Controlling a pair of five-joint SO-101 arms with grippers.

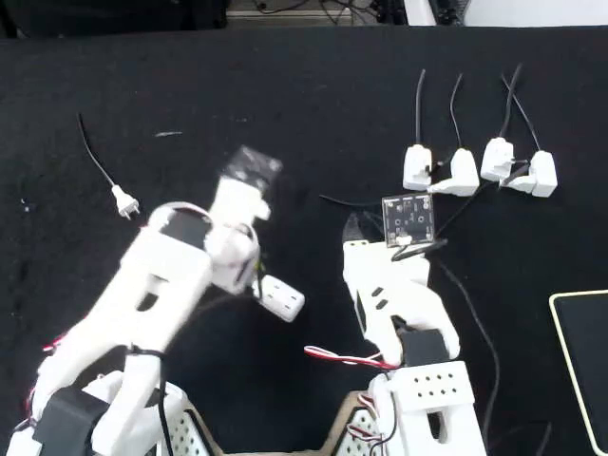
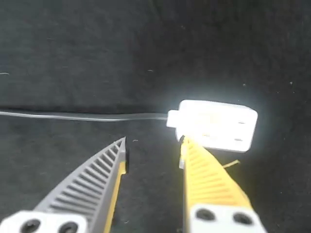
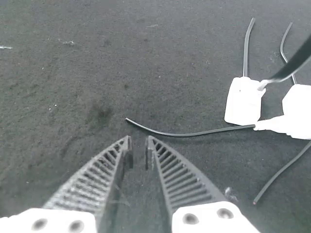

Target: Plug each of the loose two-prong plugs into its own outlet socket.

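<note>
The socket (image 2: 214, 124) lay just beside the spread left claw (image 2: 153, 145), glaring bright but with slots showing, and the loose plug (image 1: 123, 201) lay well apart from that claw, beyond its arm. The right claw (image 3: 138, 141), barely parted and holding nothing, pointed at a black cord (image 3: 184, 132). Past the cord were white blocks (image 1: 461, 173). Beside this claw's arm, a dark pad (image 1: 581, 351) on the black surface (image 1: 285, 95) was cut off by the frame.

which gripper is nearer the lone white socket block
Left. The left gripper is right at the white socket block, at its corded end. The right gripper is farther off, beside a black cable.
</note>
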